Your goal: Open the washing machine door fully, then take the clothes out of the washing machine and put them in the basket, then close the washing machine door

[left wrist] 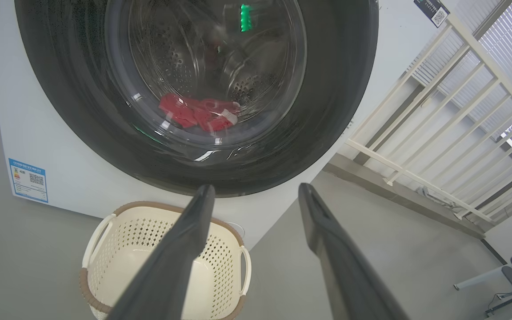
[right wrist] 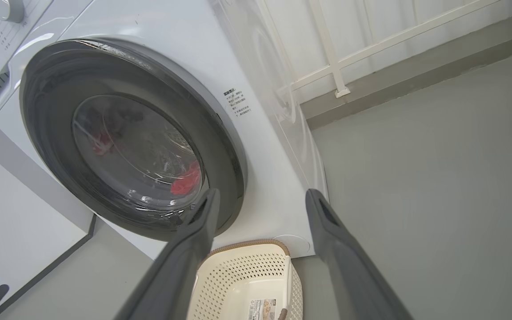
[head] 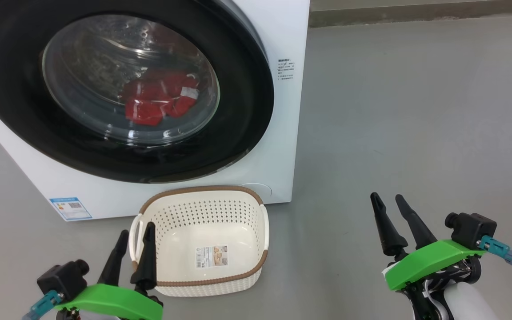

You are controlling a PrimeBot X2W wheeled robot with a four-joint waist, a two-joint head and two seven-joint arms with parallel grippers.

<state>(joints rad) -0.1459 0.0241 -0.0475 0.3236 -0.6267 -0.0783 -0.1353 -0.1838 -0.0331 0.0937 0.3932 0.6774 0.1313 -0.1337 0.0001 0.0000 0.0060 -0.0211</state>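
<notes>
The white washing machine (head: 282, 146) fills the upper left of the head view, and its black-rimmed round door (head: 242, 111) lies flush against the front. Behind the glass, the red clothes (head: 158, 100) lie low in the drum; the left wrist view shows these clothes (left wrist: 196, 113) too. The cream basket (head: 207, 240) stands empty on the floor just in front of the machine. My left gripper (head: 136, 231) hovers open at the basket's left handle. My right gripper (head: 389, 200) hangs open over bare floor to the right, with nothing between its fingers.
Grey floor (head: 416, 111) stretches to the right of the machine. A white railing (left wrist: 460, 111) and a low ledge (right wrist: 416, 66) run behind the machine. A blue label (head: 70, 208) sits low on the machine's front.
</notes>
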